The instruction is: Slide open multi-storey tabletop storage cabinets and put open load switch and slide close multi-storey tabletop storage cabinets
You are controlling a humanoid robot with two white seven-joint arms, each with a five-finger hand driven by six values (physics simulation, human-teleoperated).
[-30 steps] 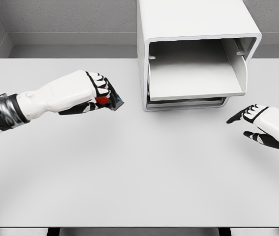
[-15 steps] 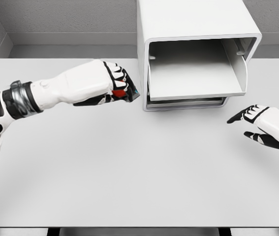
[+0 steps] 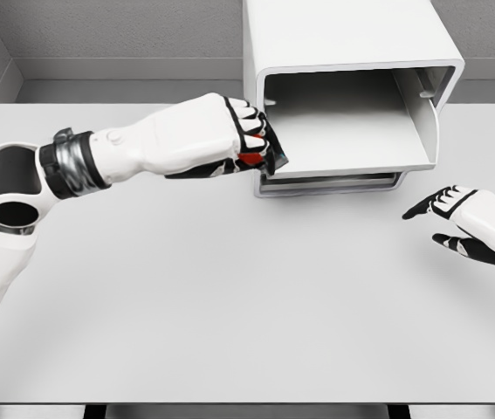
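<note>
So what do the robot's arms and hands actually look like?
Both arms are glossy white shells. The left arm has a dark, metallic-ringed wrist band and a black round joint. The left hand and right hand have white backs with black fingers and palms.

- The storage cabinet [image 3: 352, 52] is standing at the table's [image 3: 230, 297] far edge, blocking passage there.
- Its pulled-out top drawer [image 3: 352, 131] is lying open from above and from the front.
- The left hand [image 3: 247, 140], gripping the load switch [image 3: 260, 160], is occupying the drawer's left front corner.
- The right hand [image 3: 465, 223] is hovering right of the cabinet, fingers spread, apart from it.
- Bare tabletop is lying between the two hands.
</note>
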